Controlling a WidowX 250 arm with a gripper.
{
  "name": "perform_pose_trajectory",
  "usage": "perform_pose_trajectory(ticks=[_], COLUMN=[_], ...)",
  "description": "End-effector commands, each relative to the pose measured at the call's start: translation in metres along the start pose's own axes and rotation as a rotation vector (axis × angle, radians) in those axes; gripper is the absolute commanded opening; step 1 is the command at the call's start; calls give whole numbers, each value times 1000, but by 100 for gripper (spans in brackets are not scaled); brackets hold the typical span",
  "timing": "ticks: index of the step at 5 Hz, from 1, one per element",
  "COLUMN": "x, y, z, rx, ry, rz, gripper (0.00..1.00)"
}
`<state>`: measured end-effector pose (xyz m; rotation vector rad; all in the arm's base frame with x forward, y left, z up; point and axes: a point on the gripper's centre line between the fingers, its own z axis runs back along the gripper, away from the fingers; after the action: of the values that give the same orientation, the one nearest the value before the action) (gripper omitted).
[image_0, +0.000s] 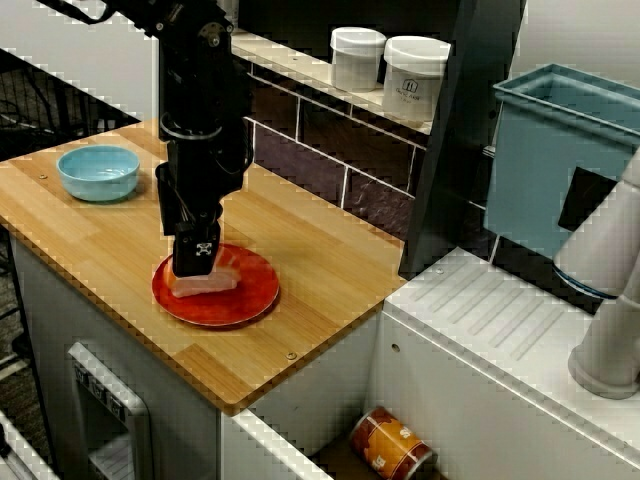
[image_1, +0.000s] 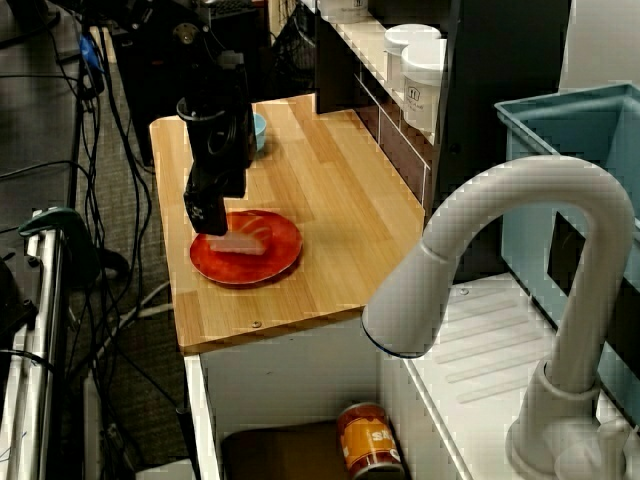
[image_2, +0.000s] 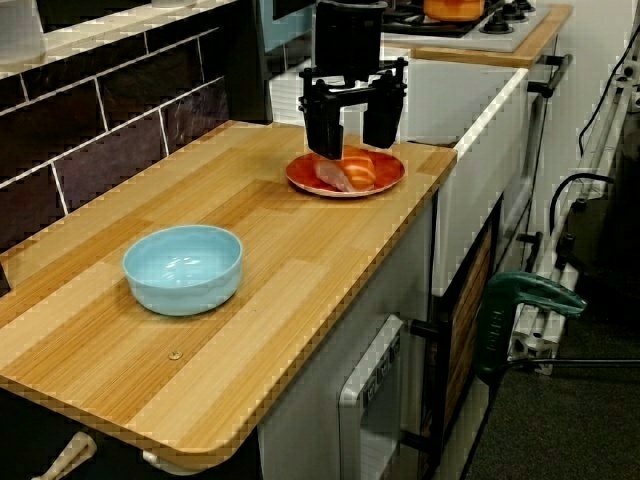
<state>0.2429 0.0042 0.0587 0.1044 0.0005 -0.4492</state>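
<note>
A red plate (image_0: 252, 300) (image_1: 286, 246) (image_2: 392, 174) lies on the wooden counter (image_0: 320, 260) near its sink end. On the plate rests a piece of salmon sushi (image_0: 215, 283) (image_1: 245, 241) (image_2: 350, 170), orange and pink on white rice. My black gripper (image_0: 196, 262) (image_1: 206, 224) (image_2: 352, 145) points down right over the sushi. In the view along the counter its two fingers (image_2: 322, 132) stand apart on either side of the piece, just above it. The gripper is open and holds nothing.
A light blue bowl (image_0: 98, 172) (image_2: 184, 268) sits at the counter's far end. Two white jars (image_0: 385, 65) stand on the tiled ledge. A teal bin (image_0: 560, 150), a white faucet (image_1: 520, 300), a draining board (image_0: 500, 320) and a can (image_0: 392, 445) lie by the sink.
</note>
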Motion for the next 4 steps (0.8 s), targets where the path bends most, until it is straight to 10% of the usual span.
perform_pose_trajectory(ticks=[1, 4], x=[-12, -51], y=[41, 104], z=[53, 27], rx=[22, 87], ry=[-106, -90], rz=[86, 231], gripper=[100, 100])
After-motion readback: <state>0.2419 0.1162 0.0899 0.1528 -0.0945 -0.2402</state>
